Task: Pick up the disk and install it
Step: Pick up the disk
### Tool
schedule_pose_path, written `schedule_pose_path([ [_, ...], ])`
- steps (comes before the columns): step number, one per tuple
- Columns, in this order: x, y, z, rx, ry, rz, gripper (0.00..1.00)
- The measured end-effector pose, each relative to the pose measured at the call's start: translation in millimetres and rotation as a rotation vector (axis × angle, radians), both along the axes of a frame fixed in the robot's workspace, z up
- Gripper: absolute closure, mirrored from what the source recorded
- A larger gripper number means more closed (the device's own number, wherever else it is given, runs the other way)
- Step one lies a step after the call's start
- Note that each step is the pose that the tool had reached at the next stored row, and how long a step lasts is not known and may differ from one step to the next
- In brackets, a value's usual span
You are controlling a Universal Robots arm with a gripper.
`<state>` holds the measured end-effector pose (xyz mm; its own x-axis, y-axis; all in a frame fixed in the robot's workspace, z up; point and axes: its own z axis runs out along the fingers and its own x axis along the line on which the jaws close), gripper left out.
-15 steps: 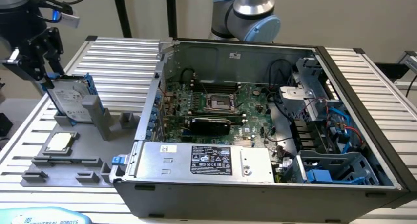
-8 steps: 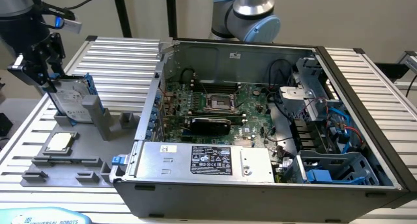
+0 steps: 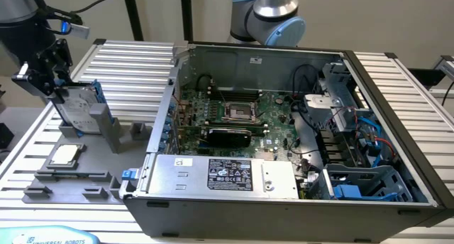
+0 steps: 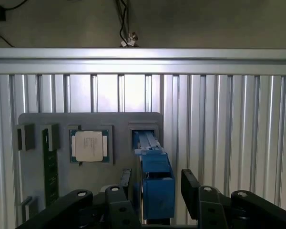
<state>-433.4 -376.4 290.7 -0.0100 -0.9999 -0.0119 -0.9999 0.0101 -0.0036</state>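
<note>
The disk (image 3: 80,112) stands on edge in a slot of the grey fixture plate (image 3: 71,186), at the exterior view's left. It is silver with a white label and a blue carrier bracket. In the wrist view the disk's blue bracket (image 4: 155,183) runs edge-on between my two black fingers (image 4: 189,183). My gripper (image 3: 57,90) (image 4: 157,180) is open and straddles the top of the disk. A small gap shows on each side, so nothing is gripped.
A square silver CPU chip (image 3: 64,154) (image 4: 89,146) lies on the fixture plate beside the disk, with a green memory stick (image 4: 50,167) further along. The open computer case (image 3: 397,90) is on the exterior view's right, with a grey power supply (image 3: 220,175) and a blue-grey drive bay (image 3: 365,183).
</note>
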Motion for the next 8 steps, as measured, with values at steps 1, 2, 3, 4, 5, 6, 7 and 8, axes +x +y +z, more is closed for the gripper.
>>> schedule_pose_path([
  [1, -0.7, 0.0, -0.3, 0.0001, -0.0005, 0.001, 0.46],
  [2, -1.5, 0.0, -0.5, 0.0002, -0.0008, 0.001, 0.46],
  [3, -2.4, -0.1, -0.9, 0.0003, -0.0008, 0.002, 0.46],
  [4, -2.9, -0.1, -1.2, 0.0003, -0.0008, 0.002, 0.46],
  [5, -3.2, -0.1, -1.7, 0.0004, -0.0009, 0.003, 0.46],
  [6, -3.3, -0.1, -2.1, 0.0003, -0.0009, 0.003, 0.46],
  [7, -3.4, -0.1, -2.5, 0.0003, -0.0007, 0.003, 0.46],
  [8, -3.5, -0.1, -2.8, 0.0002, -0.0006, 0.003, 0.46],
])
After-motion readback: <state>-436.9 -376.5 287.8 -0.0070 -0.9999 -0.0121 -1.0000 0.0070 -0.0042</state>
